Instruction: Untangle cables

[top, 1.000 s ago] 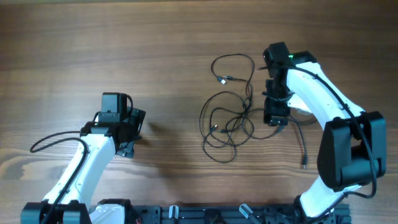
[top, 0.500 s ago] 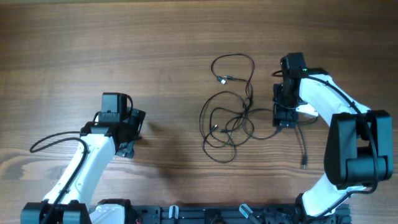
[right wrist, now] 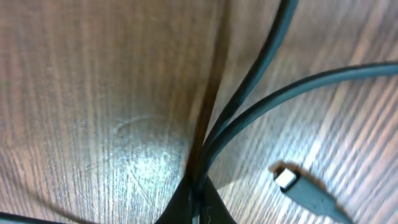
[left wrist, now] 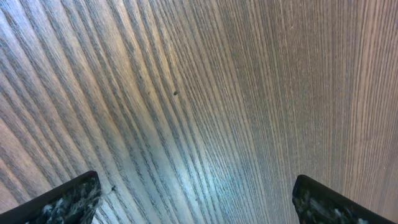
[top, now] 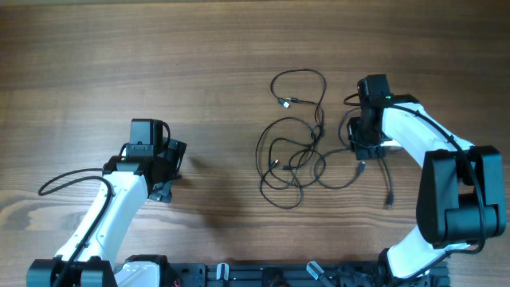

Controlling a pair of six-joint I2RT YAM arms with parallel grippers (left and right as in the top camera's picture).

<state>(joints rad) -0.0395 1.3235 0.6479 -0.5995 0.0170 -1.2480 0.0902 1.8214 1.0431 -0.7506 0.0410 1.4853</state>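
In the overhead view, the cables (top: 293, 151) are lying in a loose knot of loops right of the frame's centre on the wooden table (top: 119, 56). One silver-tipped plug (top: 284, 102) is resting inside the topmost loop. The right tool (top: 362, 158) is sitting at the right edge of the knot. A second ago it was gaping over strands a little further left; now it is clenched there on the outlying strands. The strand running down to the lower right is already lying slightly differently. The left tool (top: 171, 171) is waiting at the left of the frame, well apart from the knot, exactly where it was a second ago.

In the left wrist view, the left tool is standing released, its two fingertips (left wrist: 62, 202) showing wide apart in the lower corners, with only bare wood grain between them.

In the right wrist view, two black strands (right wrist: 261, 68) are converging from the upper right into the pinched fingertips (right wrist: 196, 205) at the bottom centre, so the right tool is grasping the cables. A small connector (right wrist: 291, 182) is lying loose at the lower right. This fresh grip probably means a strand is about to be drawn away from the knot.
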